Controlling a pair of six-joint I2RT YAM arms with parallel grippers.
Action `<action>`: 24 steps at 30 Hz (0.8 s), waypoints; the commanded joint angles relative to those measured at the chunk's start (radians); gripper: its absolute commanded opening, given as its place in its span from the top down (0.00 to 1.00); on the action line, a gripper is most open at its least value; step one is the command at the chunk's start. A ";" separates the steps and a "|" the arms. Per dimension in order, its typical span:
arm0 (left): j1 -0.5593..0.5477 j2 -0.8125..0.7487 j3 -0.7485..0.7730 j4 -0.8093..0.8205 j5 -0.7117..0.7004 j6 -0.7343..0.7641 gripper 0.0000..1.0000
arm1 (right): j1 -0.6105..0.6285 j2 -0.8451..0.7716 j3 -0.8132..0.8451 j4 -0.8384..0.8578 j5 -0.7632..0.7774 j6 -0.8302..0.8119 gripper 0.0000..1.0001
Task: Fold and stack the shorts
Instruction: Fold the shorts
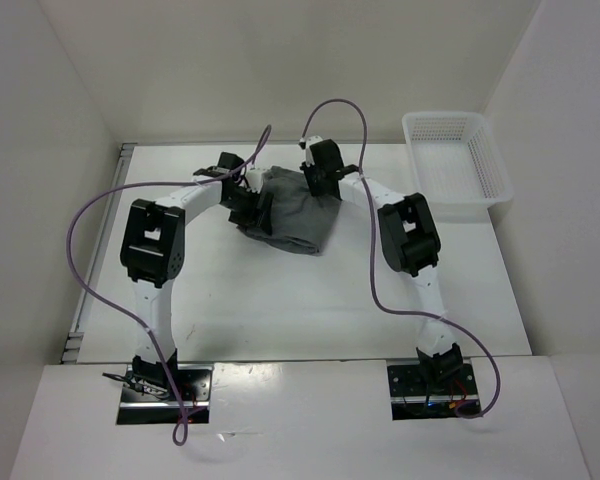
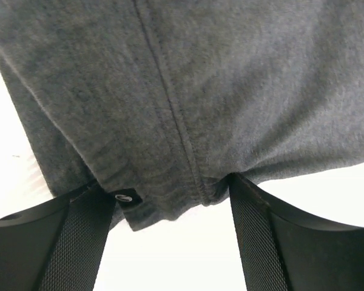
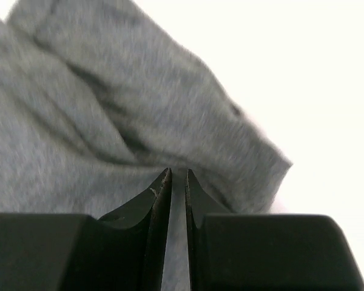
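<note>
The grey shorts lie bunched on the white table at the far middle, between both grippers. My left gripper is open at their left edge. In the left wrist view its fingers stand wide apart, with the hem and seam of the shorts between the tips and a tiny dark tag by the left finger. My right gripper is at their far right edge. In the right wrist view it is pinched shut on a fold of the shorts.
A white mesh basket stands at the far right of the table. Purple cables loop over both arms. White walls close in the left, back and right sides.
</note>
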 commanded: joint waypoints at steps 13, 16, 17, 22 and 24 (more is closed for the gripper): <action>0.000 -0.298 -0.090 -0.018 0.095 0.007 0.00 | 0.004 -0.426 -0.201 0.008 0.143 -0.128 0.60; 0.020 -0.341 -0.089 -0.018 0.071 0.007 0.00 | 0.004 -0.585 -0.338 0.008 0.178 -0.176 0.52; 0.020 -0.361 -0.089 -0.018 0.037 0.007 0.00 | 0.004 -0.624 -0.365 -0.007 0.178 -0.176 0.43; 0.117 -0.422 -0.178 0.032 -0.038 0.007 0.00 | -0.070 -0.852 -0.488 -0.083 0.146 -0.254 0.27; 0.186 -0.461 -0.229 0.054 -0.072 0.007 0.00 | -0.097 -0.909 -0.555 -0.083 0.166 -0.283 0.20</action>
